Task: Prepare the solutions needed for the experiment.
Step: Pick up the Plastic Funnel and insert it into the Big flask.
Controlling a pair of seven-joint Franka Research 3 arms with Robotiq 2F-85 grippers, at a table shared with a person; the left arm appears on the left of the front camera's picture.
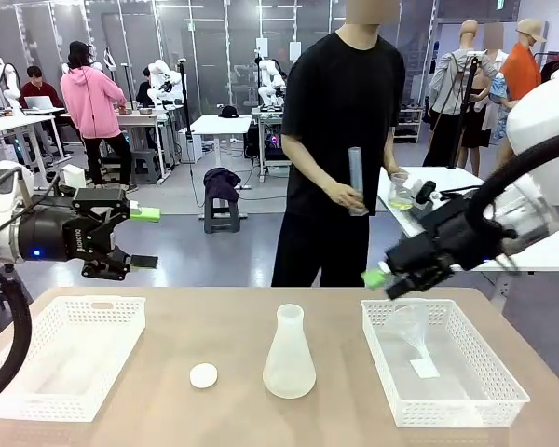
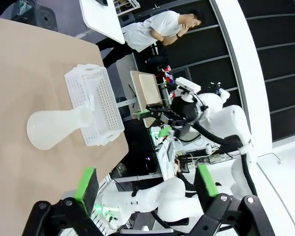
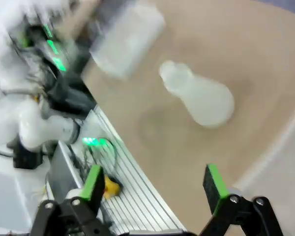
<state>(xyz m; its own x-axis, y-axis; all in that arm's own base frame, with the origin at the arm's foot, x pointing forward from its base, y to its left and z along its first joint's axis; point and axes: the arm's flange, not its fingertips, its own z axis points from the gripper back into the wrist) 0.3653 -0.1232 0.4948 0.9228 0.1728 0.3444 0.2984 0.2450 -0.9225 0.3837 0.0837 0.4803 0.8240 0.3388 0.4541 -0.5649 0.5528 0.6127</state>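
Flask (image 1: pixel 289 354) upright on table (image 1: pixel 214 317) — right hand (image 1: pixel 384 282) nearer, up-right of it; left hand (image 1: pixel 144 238) farther — both spread apart, empty

The 2 arms (image 1: pixel 550 112) are white with black cables (image 1: pixel 19 345); left gripper (image 1: pixel 142 237) and right gripper (image 1: pixel 384 282) black, green pads (image 1: pixel 146 214).

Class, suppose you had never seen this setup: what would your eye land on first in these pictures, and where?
A frosted conical flask stands upright at the middle of the table, between a left basket and a right basket. Behind it a person in black holds a tall cylinder. The left gripper and right gripper hang on either side above the table, jaws open.
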